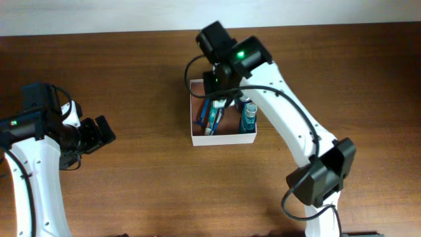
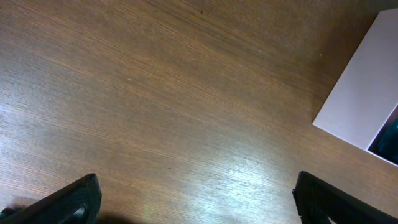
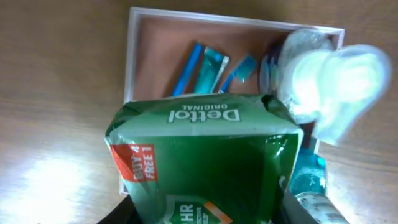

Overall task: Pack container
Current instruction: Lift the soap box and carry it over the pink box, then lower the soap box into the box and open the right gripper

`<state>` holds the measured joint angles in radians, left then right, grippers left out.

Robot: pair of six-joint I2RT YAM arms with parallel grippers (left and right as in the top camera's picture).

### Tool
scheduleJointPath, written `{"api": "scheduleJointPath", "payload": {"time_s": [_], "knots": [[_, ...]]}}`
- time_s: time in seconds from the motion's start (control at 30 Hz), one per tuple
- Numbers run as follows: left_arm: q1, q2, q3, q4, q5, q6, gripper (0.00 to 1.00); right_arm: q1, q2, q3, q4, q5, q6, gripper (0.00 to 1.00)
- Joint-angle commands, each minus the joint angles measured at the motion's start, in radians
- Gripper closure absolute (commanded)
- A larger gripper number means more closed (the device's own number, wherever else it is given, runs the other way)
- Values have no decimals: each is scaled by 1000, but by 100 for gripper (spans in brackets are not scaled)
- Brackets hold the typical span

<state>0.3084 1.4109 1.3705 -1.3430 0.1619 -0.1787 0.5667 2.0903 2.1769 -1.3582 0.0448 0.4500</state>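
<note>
- While the brown wooden table [image 1: 131,66] lies under it all, two white arms reach over it.
- The right arm [image 1: 289,112] starts at the near edge, bends at a black elbow, and stretches far out over the box. A green light glows near its wrist.
- The left arm [image 1: 26,164] stays on the left side, bent, with its tip pointing toward the box but well apart from it.
- The container [image 1: 223,139] sits in the middle of the table, under the right arm's tip.
- The green Dettol soap packet [image 3: 205,155] is up above the container, pinched in the right gripper [image 1: 222,99], whose fingers are closed on its sides.
- The left gripper [image 2: 199,205] holds nothing, its fingers spread wide over bare wood.
- A blue bottle [image 1: 248,117] stands in the container's right side.
- A teal tube and slim blue toiletries [image 3: 211,68] lie on the container's floor.
</note>
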Motion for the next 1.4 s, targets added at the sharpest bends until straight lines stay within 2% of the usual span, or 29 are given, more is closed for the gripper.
{"api": "scheduleJointPath", "payload": {"time_s": [0.0,0.13,0.47,0.93,1.0,1.37], "knots": [[5,-13,2,0,10,9,0,3,-2,-97,59,15,28,66],[5,-13,2,0,10,9,1,2,-2,-208,168,8,31,66],[5,-13,2,0,10,9,1,-13,4,-340,350,13,31,66],[5,-13,2,0,10,9,1,-31,106,-343,370,23,31,66],[5,-13,2,0,10,9,1,-34,120,-343,369,24,31,56],[5,-13,2,0,10,9,1,-64,124,-343,369,20,30,55]]}}
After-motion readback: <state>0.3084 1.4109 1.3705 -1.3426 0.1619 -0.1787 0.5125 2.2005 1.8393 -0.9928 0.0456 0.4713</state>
